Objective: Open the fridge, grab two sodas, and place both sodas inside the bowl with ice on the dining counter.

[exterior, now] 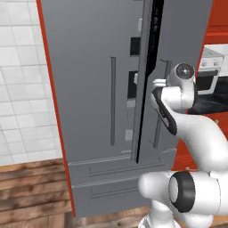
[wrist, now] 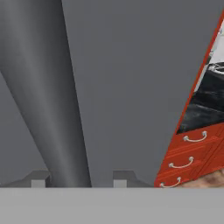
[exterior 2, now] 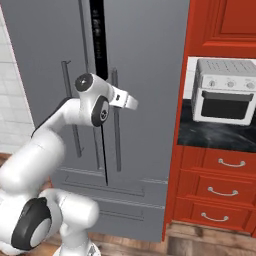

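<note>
step one, fridge point(exterior: 89, 89) opening: pincer point(wrist: 78, 178) open around the right door's handle point(wrist: 48, 100) at 12 o'clock, door barely ajar, next swing it wide

Tall grey two-door fridge point(exterior: 89, 89), right door slightly ajar, thin vertical bar handles point(exterior: 113, 100)

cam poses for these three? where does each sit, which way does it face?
Left base view: behind the arm's left, facing the fridge; arm lower right.
Right base view: behind its right, facing the same fridge, toaster oven alongside; arm lower left.
Hand view: on the hand, open around the door handle; fingertips at bottom.
Both base views share fridge and arm.
</note>
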Tool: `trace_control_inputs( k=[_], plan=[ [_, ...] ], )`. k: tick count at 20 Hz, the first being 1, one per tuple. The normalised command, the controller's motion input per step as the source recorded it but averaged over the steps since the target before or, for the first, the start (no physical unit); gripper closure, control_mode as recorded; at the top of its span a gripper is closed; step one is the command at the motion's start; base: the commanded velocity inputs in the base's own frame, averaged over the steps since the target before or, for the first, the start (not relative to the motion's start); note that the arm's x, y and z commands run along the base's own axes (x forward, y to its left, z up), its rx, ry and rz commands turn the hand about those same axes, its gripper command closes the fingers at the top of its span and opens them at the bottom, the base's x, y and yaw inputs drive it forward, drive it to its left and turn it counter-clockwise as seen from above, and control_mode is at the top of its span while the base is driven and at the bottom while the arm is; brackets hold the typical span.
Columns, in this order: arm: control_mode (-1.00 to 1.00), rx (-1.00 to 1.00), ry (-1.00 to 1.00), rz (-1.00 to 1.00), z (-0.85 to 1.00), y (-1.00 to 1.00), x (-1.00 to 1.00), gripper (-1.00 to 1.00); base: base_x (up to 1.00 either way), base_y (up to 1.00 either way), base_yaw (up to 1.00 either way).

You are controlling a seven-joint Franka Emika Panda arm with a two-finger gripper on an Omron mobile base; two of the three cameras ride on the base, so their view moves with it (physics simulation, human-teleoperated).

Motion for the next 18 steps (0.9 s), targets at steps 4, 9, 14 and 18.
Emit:
trace_control_inputs(
  k=[4,9,14,18],
  plan=[
    [-1.00,0.01,0.03,-0.12,0.20,-1.00,-0.72,1.00,0.00,0.00,0.00],
    [-1.00,0.00,0.12,-0.04,0.45,-1.00,-0.44,1.00,0.00,0.00,0.00],
    [-1.00,-0.01,0.17,-0.03,0.52,-1.00,-0.31,1.00,0.00,0.00,0.00],
    [-1.00,0.00,0.10,0.00,0.31,-0.97,-0.20,-1.00,0.00,0.00,0.00]
  ],
)
